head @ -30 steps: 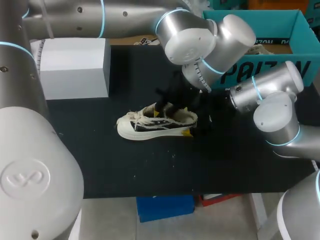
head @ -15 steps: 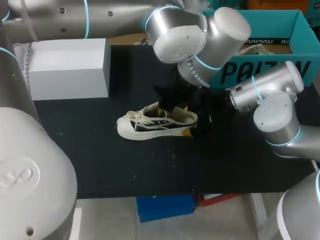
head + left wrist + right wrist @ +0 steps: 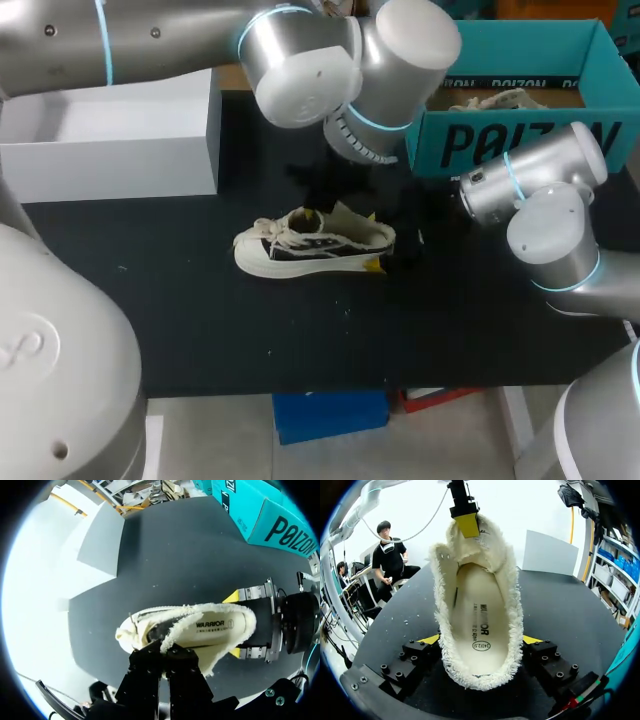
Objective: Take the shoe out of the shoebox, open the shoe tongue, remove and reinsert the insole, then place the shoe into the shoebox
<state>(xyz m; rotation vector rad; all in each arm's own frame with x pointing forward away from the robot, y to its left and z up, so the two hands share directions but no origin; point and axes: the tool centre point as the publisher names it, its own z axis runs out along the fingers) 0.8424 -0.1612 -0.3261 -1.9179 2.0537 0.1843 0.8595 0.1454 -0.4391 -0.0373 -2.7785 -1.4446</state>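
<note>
Looming over the shoe [image 3: 312, 245] at the table's [image 3: 200, 320] middle, the left arm [image 3: 300, 65] leaves a tip of its claw showing overhead; the left claw [image 3: 166, 650] pinches together on the tongue [image 3: 469, 552], the right claw [image 3: 481, 640] clamps the heel [image 3: 480, 680], fingers spread

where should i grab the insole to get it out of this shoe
Probably best to pinch the insole at its heel end, coming down through the shoe opening from above. It lies flat and that end is exposed; the left gripper holds the tongue up and the right gripper clamps the heel's sides.
</note>
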